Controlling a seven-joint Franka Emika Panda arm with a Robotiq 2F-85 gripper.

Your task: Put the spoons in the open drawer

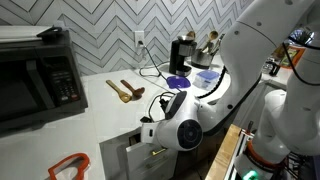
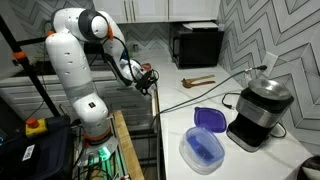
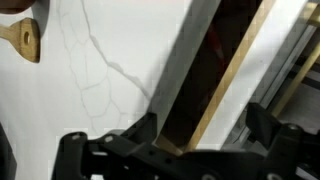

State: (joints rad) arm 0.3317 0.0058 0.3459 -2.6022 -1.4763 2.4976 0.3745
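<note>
Two wooden spoons (image 1: 125, 91) lie on the white counter beside the microwave; they also show in an exterior view (image 2: 197, 81). One spoon's bowl shows at the wrist view's top left (image 3: 24, 38). The open drawer (image 1: 128, 152) sticks out below the counter edge. In the wrist view its dark inside and light wood side (image 3: 225, 70) run diagonally. My gripper (image 3: 205, 130) hangs over the counter edge above the drawer, jaws wide apart with nothing between them. It also shows in both exterior views (image 1: 152, 138) (image 2: 147, 78), well short of the spoons.
A black microwave (image 1: 35, 80) stands on the counter near the spoons. A coffee machine (image 2: 258, 108), a blue lidded container and a loose purple lid sit further along, with a black cable trailing over the counter. A wooden frame (image 2: 128, 150) stands by the robot's base.
</note>
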